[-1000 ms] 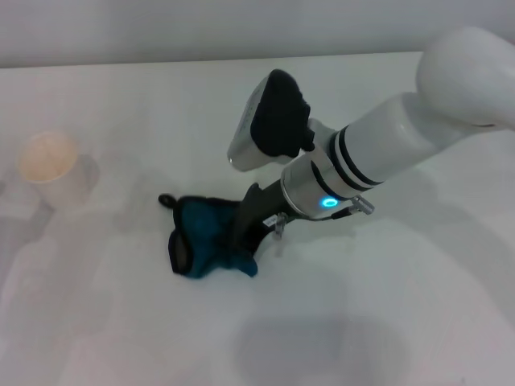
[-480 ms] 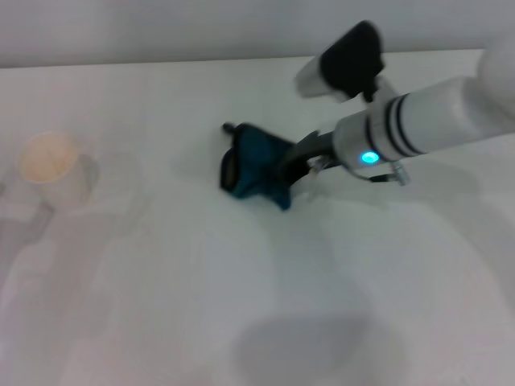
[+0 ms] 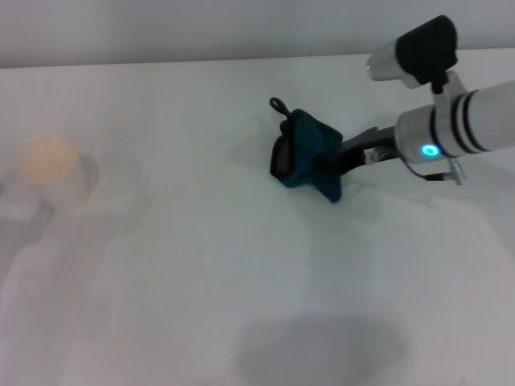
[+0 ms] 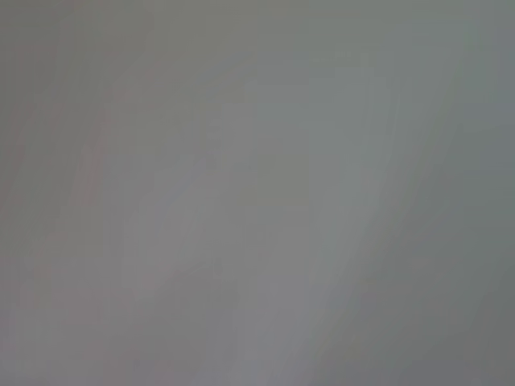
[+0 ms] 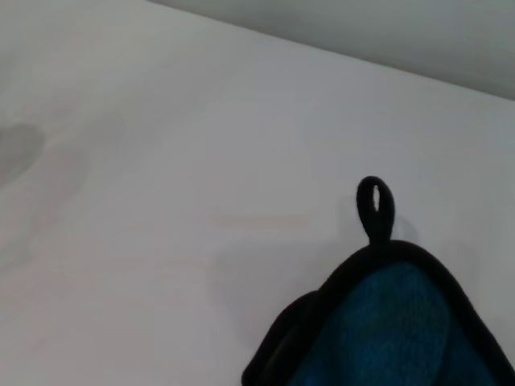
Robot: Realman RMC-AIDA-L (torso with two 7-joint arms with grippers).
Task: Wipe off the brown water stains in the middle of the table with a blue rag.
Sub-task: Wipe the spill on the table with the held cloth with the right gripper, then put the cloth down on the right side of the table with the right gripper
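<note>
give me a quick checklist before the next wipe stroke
1. Blue rag held by the right claw: ok, bunched at the claw's tip.
2. Rag on the table: cannot tell; it looks partly lifted.
3. Brown stain visible mid-table: not ok, none clearly seen.
4. Paper cup clear of the path: ok, far to the left side.
5. Rag's loop free: ok, nothing caught in it.
6. Left claw out of the way: cannot tell; not in the head view.
</note>
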